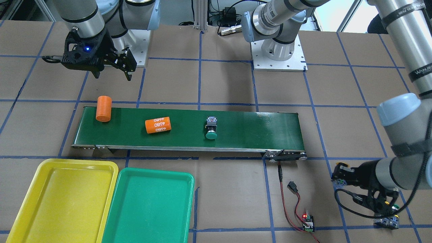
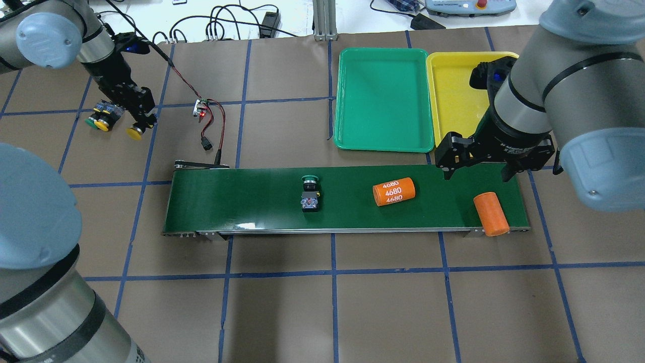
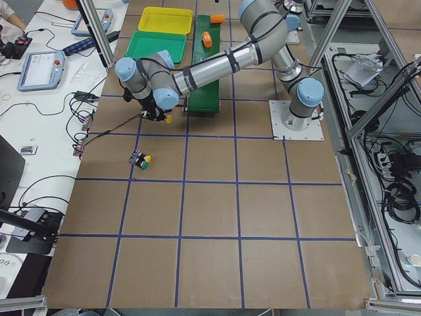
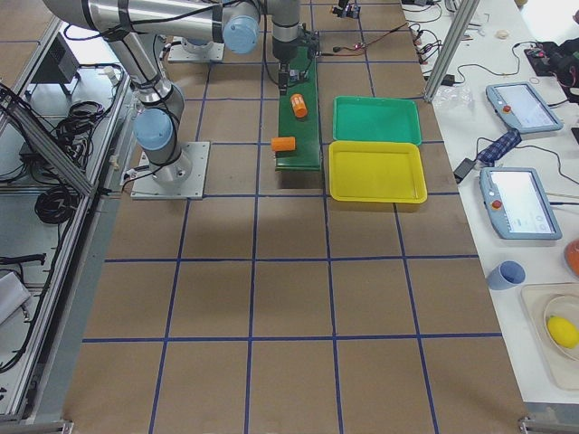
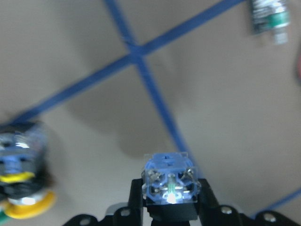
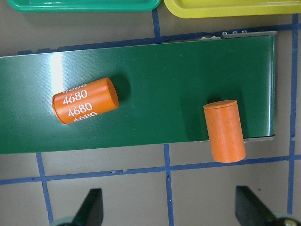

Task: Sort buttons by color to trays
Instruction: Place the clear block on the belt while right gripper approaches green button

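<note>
My left gripper [image 2: 142, 121] is shut on a yellow button [image 2: 134, 132] well above the table, far left of the belt. The wrist view shows the button's contact block [image 5: 169, 179] between the fingers. A green and a yellow button lie together on the table beside it [image 2: 100, 119]. Another green button [image 2: 310, 191] lies on the conveyor belt [image 2: 242, 201]. My right gripper [image 2: 478, 169] is open and empty above the belt's right end. The green tray [image 2: 385, 101] and yellow tray [image 2: 451, 91] sit side by side beyond the belt, both without buttons.
An orange cylinder marked 4680 [image 2: 394, 191] lies on the belt. A plain orange cylinder [image 2: 490, 214] overhangs the belt's near right corner. A small controller board [image 2: 201, 108] with red and black wires lies near the belt's left end.
</note>
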You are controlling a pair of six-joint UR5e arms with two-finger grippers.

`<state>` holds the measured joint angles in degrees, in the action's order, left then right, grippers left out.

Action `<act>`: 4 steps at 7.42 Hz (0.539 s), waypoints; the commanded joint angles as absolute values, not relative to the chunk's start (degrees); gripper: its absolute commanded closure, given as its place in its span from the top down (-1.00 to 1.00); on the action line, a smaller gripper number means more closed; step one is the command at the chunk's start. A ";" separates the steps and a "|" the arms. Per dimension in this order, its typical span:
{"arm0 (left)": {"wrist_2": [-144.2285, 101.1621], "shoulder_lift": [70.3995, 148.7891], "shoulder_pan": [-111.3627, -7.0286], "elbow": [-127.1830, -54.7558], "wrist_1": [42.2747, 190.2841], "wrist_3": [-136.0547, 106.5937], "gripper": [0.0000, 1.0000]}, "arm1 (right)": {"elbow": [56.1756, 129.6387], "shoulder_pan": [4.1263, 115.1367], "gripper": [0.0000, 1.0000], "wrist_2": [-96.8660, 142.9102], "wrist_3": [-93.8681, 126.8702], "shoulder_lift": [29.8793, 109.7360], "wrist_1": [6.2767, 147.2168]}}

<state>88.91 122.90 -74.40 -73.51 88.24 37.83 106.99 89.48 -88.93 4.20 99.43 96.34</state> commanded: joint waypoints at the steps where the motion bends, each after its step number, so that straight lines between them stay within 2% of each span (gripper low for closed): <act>1: 87.55 114.47 -78.47 -84.24 89.30 29.49 -1.00 | 106.96 89.47 1.00 -88.94 4.31 98.71 96.94; 4: 87.45 108.91 -84.62 -95.94 81.68 18.83 -1.00 | 106.96 89.74 1.00 -85.62 5.26 95.89 100.36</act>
<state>87.24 111.00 -82.26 -91.54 85.01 22.79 107.02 89.63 -87.10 4.56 96.71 98.70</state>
